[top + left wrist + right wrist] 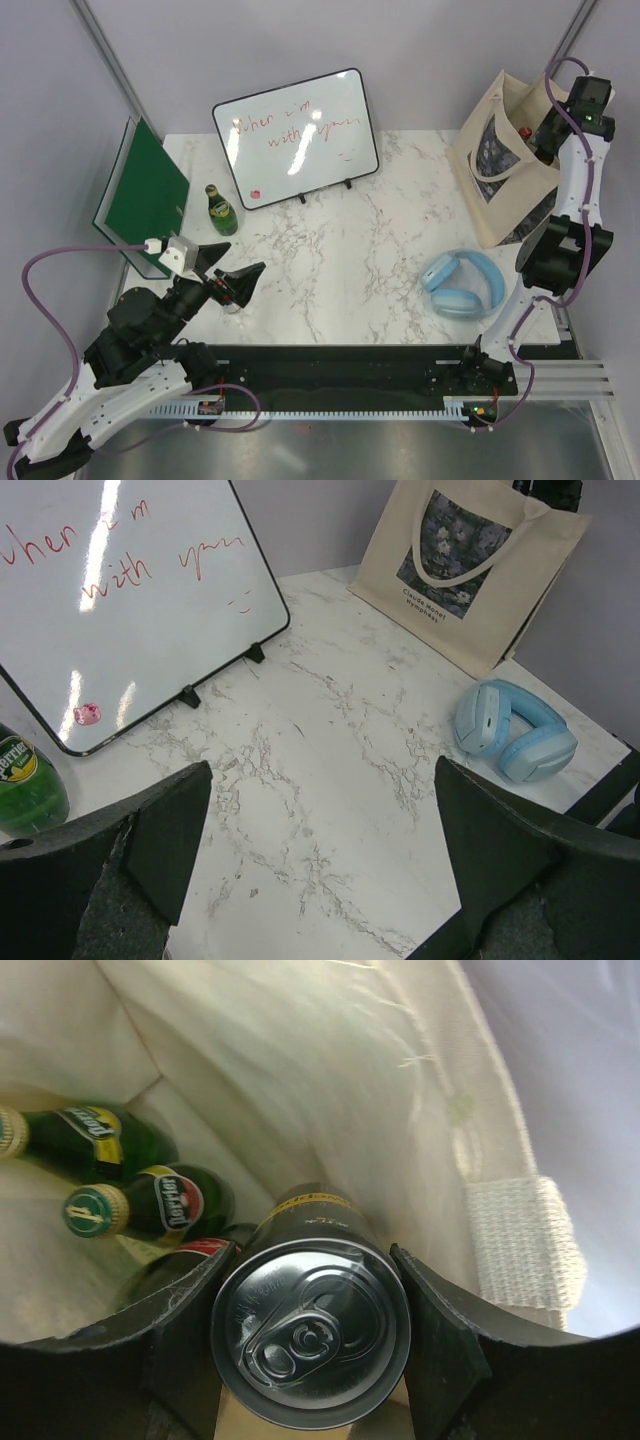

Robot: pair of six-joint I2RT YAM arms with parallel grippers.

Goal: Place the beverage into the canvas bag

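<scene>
Between the two dark fingers (440, 1330) of the right pincer (310, 1345), and shown only by the right wrist camera, sat the can (312, 1310): a dark body with a thin gold band near the shoulder and a silver lid with its pull tab unlifted. The pincer was pinching the can from both sides, lid towards the lens, with the cream cloth walls of the canvas bag (300, 1070) all around it, so the can was already inside the bag's mouth. Beyond the pincer, deeper in the bag, lay two green bottles (150, 1205) on their sides, and a red label showed just behind the left-hand finger. From above, only part of that interior was visible; the top camera gave the right arm bent over the upright bag, its end dipped into the opening between the handles. The left wrist camera showed the bag's outer face with its dark flower print and a line of small lettering. The left pincer (225, 270) hung spread wide and held nothing, well away from the bag, with another green bottle (220, 210) just beyond it, a whiteboard (295, 135) farther off, and blue headphones (462, 283) between it and the bag.
</scene>
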